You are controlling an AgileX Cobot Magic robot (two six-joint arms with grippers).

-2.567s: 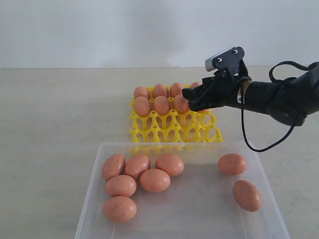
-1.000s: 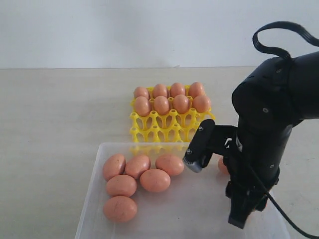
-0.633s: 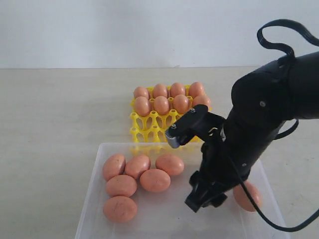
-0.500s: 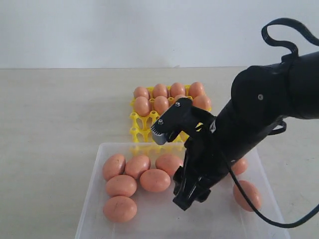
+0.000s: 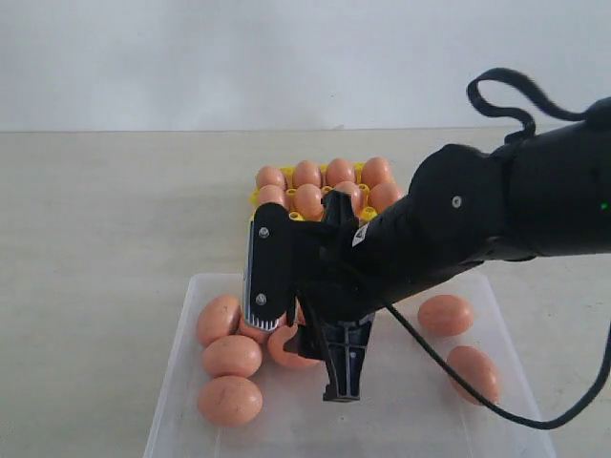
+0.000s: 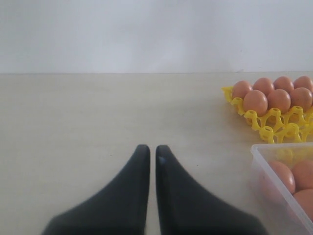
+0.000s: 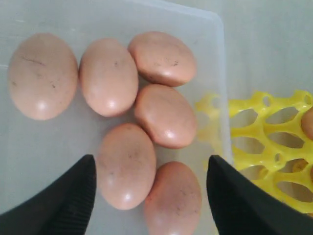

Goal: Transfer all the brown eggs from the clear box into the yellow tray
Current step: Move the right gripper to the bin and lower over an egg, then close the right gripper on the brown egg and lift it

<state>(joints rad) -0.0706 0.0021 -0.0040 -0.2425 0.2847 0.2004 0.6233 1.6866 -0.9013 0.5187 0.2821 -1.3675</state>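
Jaws wide, brown eggs lengthwise between

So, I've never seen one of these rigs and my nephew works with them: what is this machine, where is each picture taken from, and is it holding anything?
It is a robot with two arms, each ending in a two-fingered gripper. One picture comes from a camera off the arms, and the other two come from cameras on the wrists. On the table stand a clear box of brown eggs and a yellow tray already partly filled with more. The right gripper hangs open over a cluster of eggs in the box, gripping none. The left gripper is shut and empty, away from the box.
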